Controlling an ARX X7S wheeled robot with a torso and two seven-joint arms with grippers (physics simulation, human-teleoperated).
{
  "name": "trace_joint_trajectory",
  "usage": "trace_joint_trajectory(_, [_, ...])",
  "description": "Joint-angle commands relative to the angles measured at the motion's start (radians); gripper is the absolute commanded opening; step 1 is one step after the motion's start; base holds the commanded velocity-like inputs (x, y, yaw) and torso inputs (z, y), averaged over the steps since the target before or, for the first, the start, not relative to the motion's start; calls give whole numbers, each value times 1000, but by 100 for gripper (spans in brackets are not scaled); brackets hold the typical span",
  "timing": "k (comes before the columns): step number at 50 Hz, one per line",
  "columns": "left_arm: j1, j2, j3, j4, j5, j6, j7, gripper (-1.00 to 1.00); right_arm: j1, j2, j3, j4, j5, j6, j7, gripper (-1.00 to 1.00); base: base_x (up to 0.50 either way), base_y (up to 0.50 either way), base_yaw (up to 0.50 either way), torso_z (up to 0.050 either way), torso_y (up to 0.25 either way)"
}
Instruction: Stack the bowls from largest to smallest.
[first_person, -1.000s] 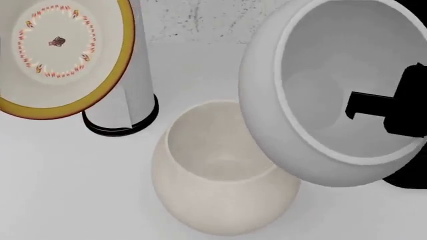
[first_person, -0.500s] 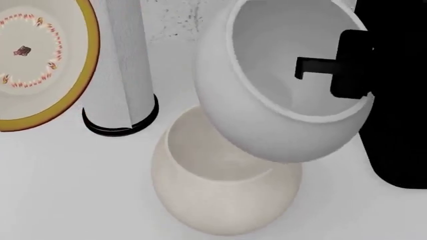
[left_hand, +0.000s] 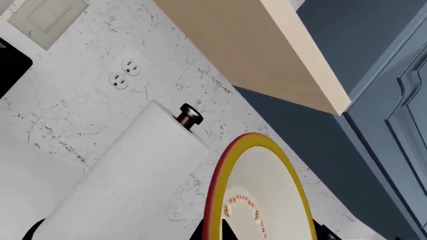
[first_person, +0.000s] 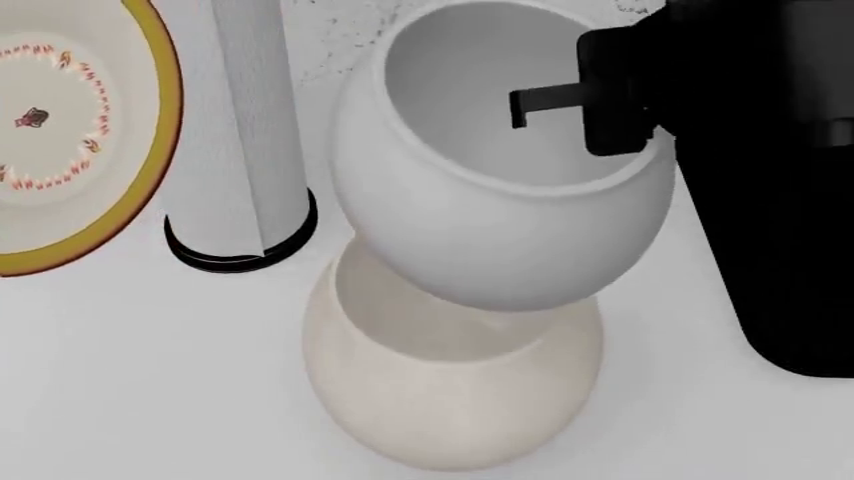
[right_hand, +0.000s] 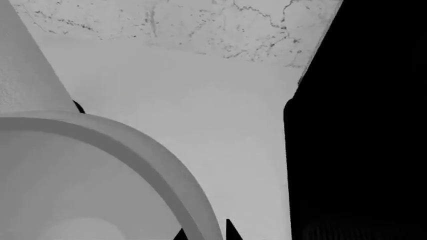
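The right gripper (first_person: 627, 120) clamps the far-right rim of the grey bowl (first_person: 494, 220), one black finger inside it, holding it tilted above the cream bowl (first_person: 447, 390). The left gripper's fingers (left_hand: 227, 232) pinch the plate's (left_hand: 260, 195) yellow rim.

Your gripper's fingertips (right_hand: 230, 231) straddle the pale grey bowl (right_hand: 100, 165) rim, above the white counter (right_hand: 200, 100).
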Motion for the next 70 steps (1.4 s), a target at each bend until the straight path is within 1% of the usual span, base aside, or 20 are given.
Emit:
trace_joint_trajectory(1, [31, 5, -17, -10, 15, 11, 39, -100, 145, -105, -181, 183, -210, 17, -288, -100, 0, 0, 0, 0, 0])
trace_joint_trajectory(7, [47, 7, -23, -22, 29, 13, 63, -100, 178, -133, -240, 225, -256, 21, -375, -100, 0, 0, 0, 0, 2])
trace_joint_trajectory(16, [52, 1, -32, -19, 22, 19, 60, -100, 176, -155, -286, 245, -281, 15, -441, -100, 0, 0, 0, 1, 0])
trace_joint_trajectory(27, [56, -11, -40, -7, 8, 22, 46, -100, 130, -195, -325, 302, -326, -72, -533, -100, 0, 0, 0, 0, 1])
trace_joint_trajectory(34, [55, -13, -37, -5, 7, 23, 41, -100, 111, -202, -331, 307, -330, -92, -550, -100, 0, 0, 0, 0, 0])
trace_joint_trajectory(51, [55, -17, -32, -18, 19, 26, 49, -100, 80, -258, -393, 392, -395, -169, -672, -100, 0, 0, 0, 1, 1])
trace_joint_trajectory(70, [62, -19, -28, -29, 28, 29, 61, -100, 57, -267, -403, 401, -405, -187, -691, -100, 0, 0, 0, 0, 0])
